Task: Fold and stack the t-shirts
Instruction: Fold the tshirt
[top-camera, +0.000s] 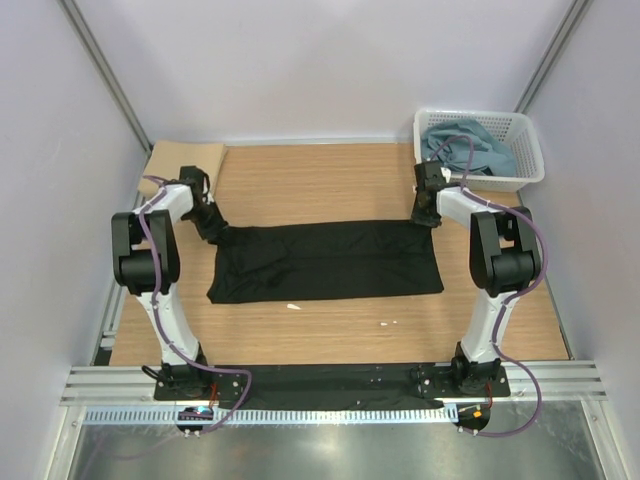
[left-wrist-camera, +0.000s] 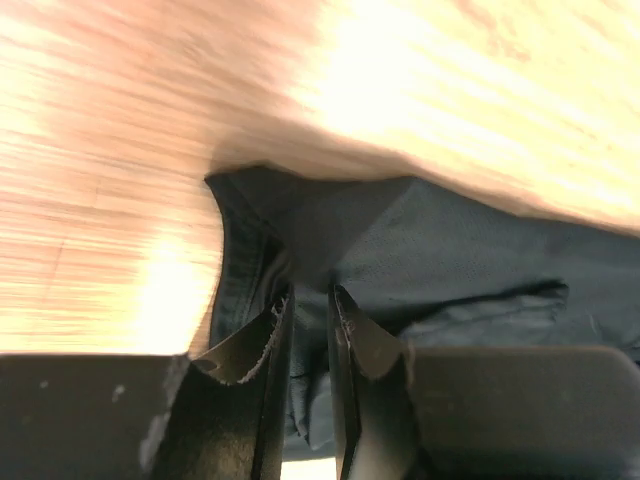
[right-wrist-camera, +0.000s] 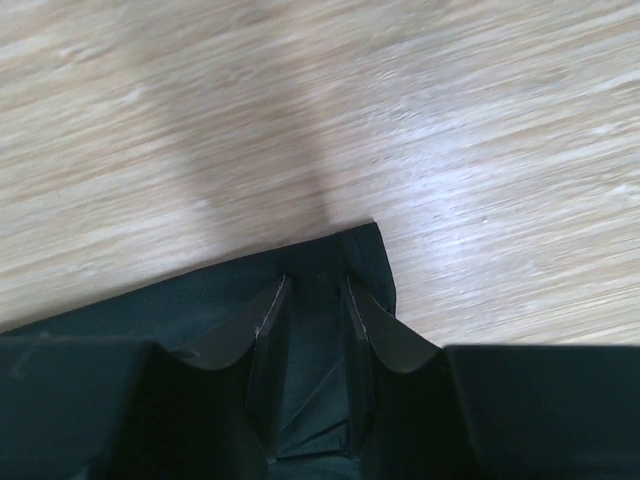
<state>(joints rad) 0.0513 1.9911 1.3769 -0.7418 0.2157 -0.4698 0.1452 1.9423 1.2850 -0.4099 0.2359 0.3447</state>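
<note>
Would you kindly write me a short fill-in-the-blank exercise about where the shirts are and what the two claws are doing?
The shirt spread across the table is ____ in colour. The left claw and right claw each pinch a far ____ of it. The blue-grey shirts lie in the white ____ at the far right. The tan shirt sits at the table's far ____ corner.
Missing words: black; corner; basket; left.

A robotics lab cell: bare white walls (top-camera: 320, 70), aluminium frame rails (top-camera: 560, 381), a wooden table (top-camera: 320, 178).
</note>
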